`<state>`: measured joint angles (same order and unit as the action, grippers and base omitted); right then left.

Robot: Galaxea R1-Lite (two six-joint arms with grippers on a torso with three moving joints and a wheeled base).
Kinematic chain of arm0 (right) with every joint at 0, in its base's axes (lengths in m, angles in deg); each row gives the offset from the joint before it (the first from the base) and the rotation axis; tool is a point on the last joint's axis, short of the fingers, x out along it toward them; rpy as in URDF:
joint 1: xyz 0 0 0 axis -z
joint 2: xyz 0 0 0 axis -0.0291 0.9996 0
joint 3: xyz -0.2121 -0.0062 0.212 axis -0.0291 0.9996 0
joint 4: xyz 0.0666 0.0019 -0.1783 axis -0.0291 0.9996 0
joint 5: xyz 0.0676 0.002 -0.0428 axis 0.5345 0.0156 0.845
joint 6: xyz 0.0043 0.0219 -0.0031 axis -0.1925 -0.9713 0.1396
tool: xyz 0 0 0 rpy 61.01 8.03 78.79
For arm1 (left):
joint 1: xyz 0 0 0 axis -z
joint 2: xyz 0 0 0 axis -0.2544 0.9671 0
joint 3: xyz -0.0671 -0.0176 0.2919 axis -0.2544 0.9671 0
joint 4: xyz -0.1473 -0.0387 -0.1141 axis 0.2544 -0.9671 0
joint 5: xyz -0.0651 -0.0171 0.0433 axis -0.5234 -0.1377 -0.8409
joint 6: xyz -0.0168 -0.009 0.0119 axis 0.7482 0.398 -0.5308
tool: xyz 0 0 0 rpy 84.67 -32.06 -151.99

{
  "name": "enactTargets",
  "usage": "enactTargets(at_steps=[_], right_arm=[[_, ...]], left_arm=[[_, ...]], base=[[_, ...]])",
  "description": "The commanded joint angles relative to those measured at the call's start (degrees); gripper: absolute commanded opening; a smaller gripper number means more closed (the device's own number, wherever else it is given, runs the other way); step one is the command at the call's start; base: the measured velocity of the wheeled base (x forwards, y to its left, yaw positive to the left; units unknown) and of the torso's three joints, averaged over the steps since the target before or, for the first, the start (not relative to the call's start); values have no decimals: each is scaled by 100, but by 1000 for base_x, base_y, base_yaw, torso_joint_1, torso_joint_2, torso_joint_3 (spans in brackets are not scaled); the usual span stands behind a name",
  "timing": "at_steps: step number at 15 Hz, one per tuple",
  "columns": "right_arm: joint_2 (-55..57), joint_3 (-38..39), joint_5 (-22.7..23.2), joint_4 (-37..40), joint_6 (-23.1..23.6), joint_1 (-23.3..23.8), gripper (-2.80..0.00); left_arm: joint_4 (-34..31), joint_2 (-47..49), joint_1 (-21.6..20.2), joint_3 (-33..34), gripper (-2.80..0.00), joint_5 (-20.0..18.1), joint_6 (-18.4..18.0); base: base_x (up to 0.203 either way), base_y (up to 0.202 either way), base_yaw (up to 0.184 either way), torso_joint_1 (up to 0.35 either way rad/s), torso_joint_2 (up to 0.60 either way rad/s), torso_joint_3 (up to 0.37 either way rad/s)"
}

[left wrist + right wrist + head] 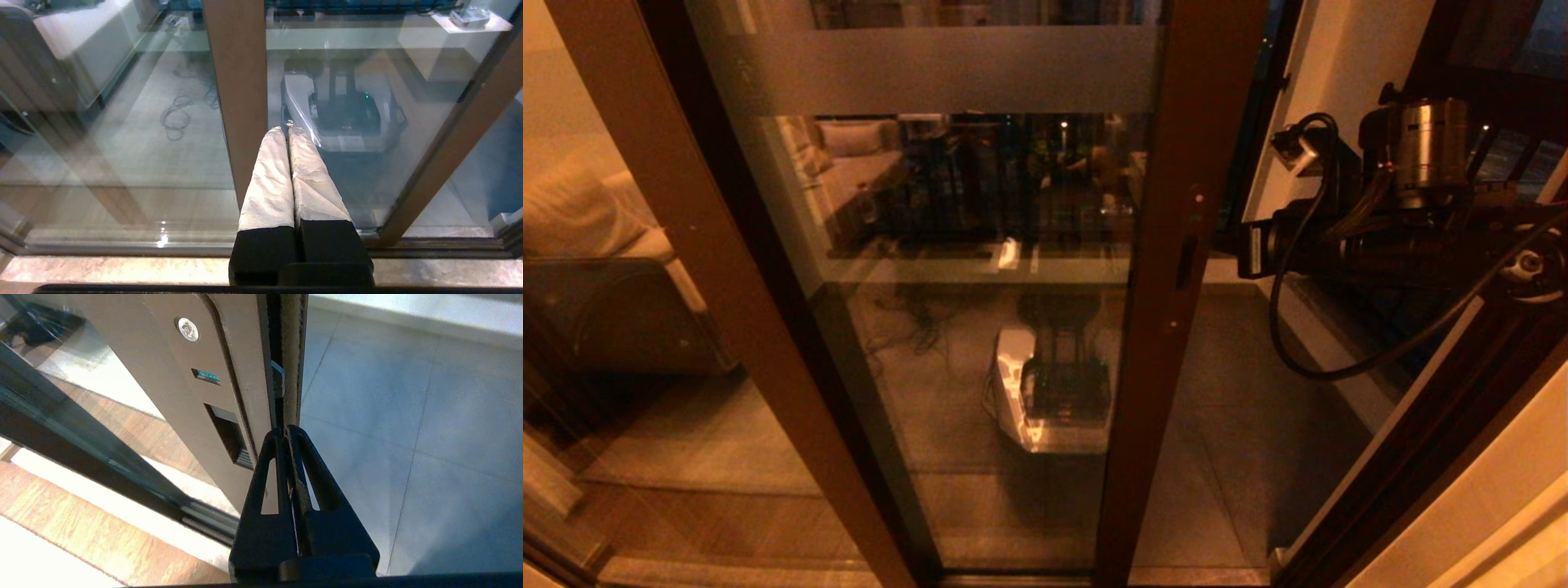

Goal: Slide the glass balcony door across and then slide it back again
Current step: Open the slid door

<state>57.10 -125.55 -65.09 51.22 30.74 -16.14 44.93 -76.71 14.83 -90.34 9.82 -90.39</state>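
The glass balcony door (980, 327) stands partly slid across, with its frosted band (947, 69) near the top. Its reddish-brown stile (1176, 245) carries a narrow handle slot (1186, 261). The right arm (1380, 237) reaches in from the right at slot height. My right gripper (288, 428) is shut and empty. Its tips rest at the stile's outer edge strip (292, 355), just beside the handle slot (229, 437). My left gripper (288, 130) is shut, held low before the glass (367, 171), and does not show in the head view.
The fixed panel's wide brown post (686, 245) stands left, with a sofa (580, 237) behind it. Grey balcony floor (1241, 425) shows through the gap right of the stile. A white wall (1339, 82), black-barred windows (1503, 57) and the frame (1421, 457) close the right side.
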Motion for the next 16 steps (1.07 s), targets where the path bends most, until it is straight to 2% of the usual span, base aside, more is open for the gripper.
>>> enactTargets(at_steps=[1, 11, 16], right_arm=[[94, 3, -80, -89, 0, -87, -280], [181, 12, -206, -103, -9, -478, -280], [31, 129, -303, -103, -18, -452, -280]], left_arm=[[0, 7, -1, 2, -280, 0, 0], [0, 7, -1, 2, -280, 0, 0], [0, 7, -1, 2, -280, 0, 0]], base=[[0, 0, 0, 0, 0, 0], [0, 0, 0, 0, 0, 0], [0, 0, 0, 0, 0, 0]])
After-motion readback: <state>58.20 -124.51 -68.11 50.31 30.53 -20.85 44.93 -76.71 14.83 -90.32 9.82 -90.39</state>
